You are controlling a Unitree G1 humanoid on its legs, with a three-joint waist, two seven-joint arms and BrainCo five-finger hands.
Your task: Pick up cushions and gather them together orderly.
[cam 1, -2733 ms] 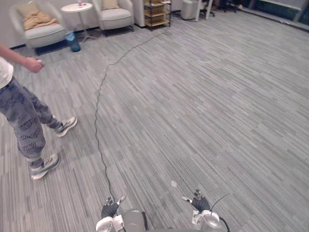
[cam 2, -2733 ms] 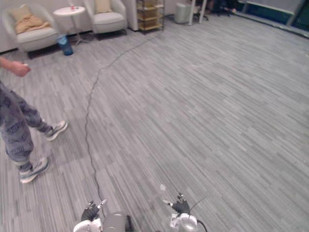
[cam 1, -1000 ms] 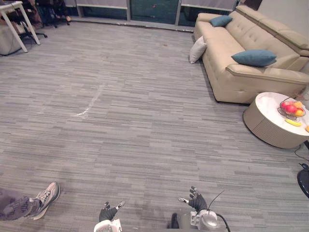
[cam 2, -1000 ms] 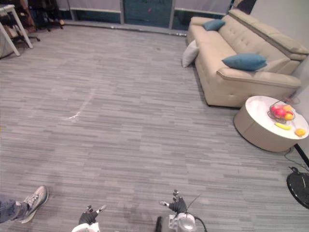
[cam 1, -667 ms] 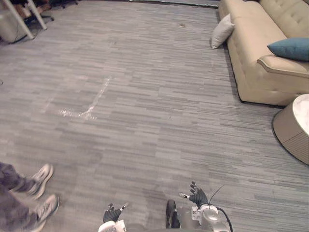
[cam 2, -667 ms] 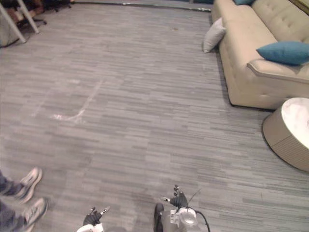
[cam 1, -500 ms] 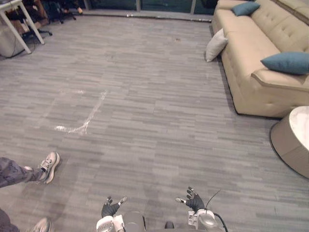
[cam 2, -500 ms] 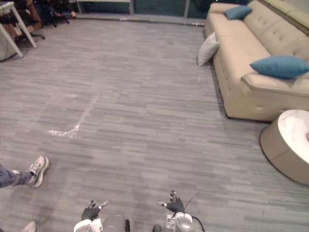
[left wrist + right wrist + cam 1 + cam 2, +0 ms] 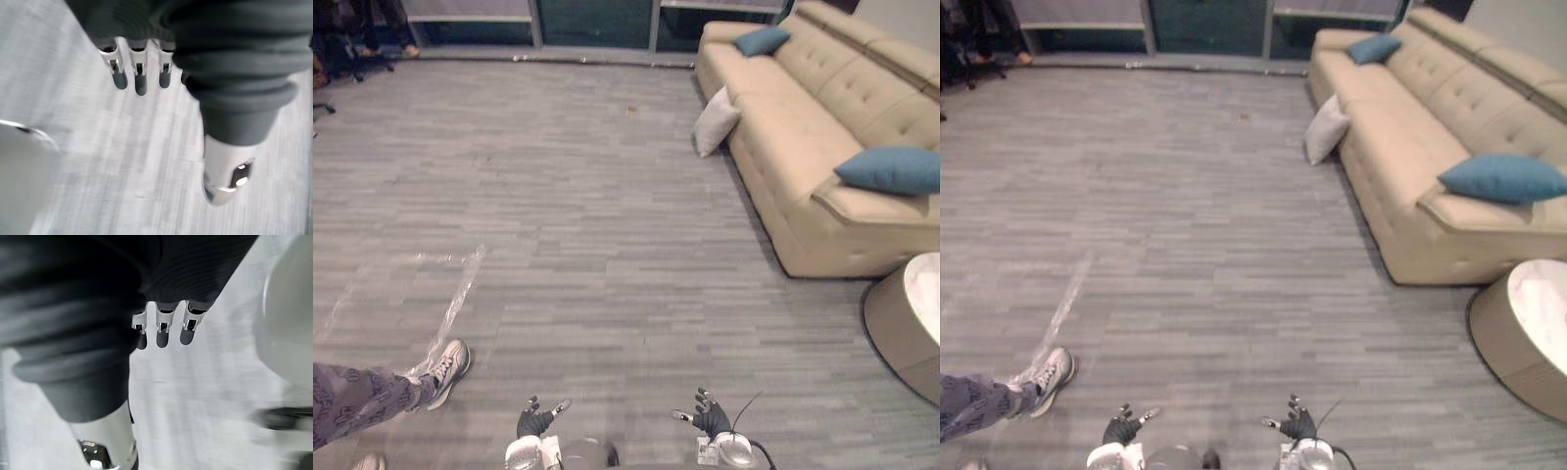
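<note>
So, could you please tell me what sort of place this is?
Most likely a lounge or waiting area in an office: a long sofa with a blue cushion on it, a round low table at its near end, and a wide grey floor.

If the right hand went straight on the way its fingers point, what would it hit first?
Probably only the floor. The open right hand aims forward; nothing stands in that line, though depth is unclear.

a big tan sofa is sitting beside a round table. a person's shoe is resting on the grey floor.
</note>
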